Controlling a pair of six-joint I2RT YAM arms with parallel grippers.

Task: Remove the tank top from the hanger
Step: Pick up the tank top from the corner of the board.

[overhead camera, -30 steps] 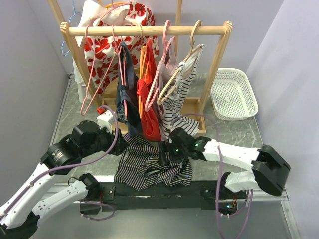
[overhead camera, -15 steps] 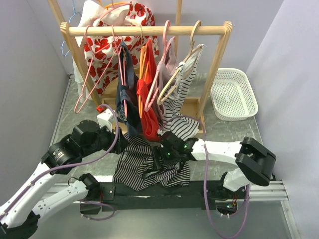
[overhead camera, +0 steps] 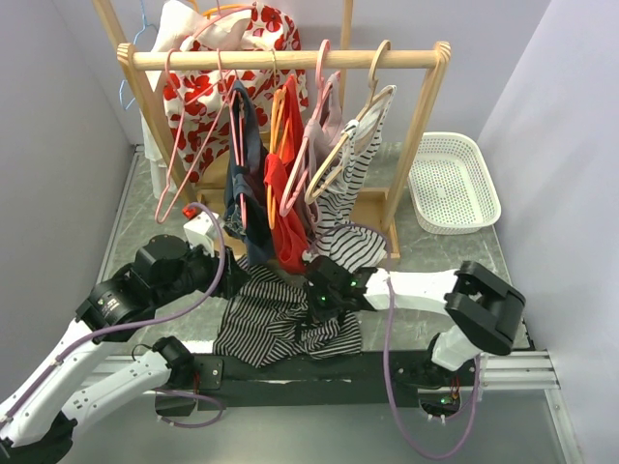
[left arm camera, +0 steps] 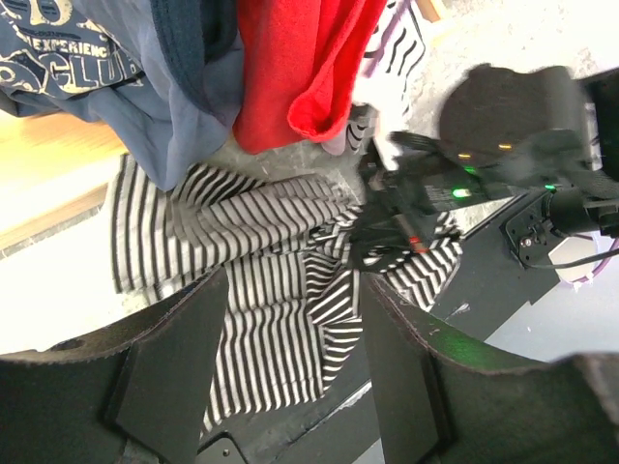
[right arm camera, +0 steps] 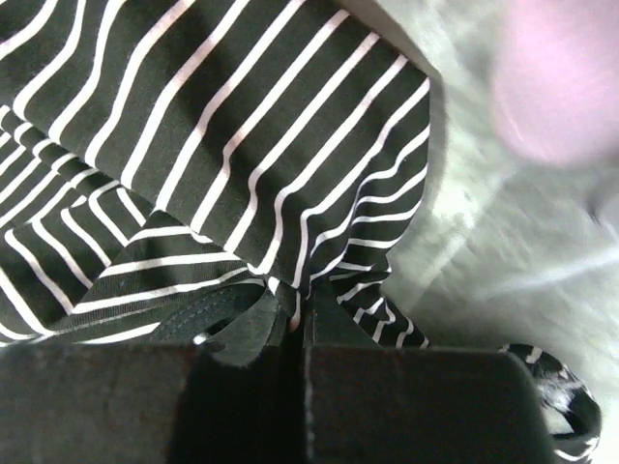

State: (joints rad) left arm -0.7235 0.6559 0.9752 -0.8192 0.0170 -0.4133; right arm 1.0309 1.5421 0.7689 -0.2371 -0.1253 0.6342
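The tank top (overhead camera: 271, 319), black with thin white stripes, lies crumpled on the table in front of the rack, off any hanger (left arm camera: 261, 290) (right arm camera: 193, 126). An empty pink hanger (overhead camera: 179, 155) hangs on the rail at the left. My right gripper (overhead camera: 311, 302) rests low on the top's right side. It is shut, with a fold of the striped cloth pinched between its fingers (right arm camera: 295, 309). My left gripper (overhead camera: 230, 278) hovers over the top's left side, open with nothing between its fingers (left arm camera: 295, 290).
The wooden rack (overhead camera: 290, 60) stands behind, carrying a navy shirt (overhead camera: 247, 193), a red garment (overhead camera: 290, 213), a floral one (overhead camera: 203, 87) and a white striped top (overhead camera: 348, 184) on a wooden hanger. A white basket (overhead camera: 455, 184) sits at the back right.
My right gripper moved left onto the tank top and shut on a fold of it. The cloth bunched slightly leftward. The left gripper barely moved.
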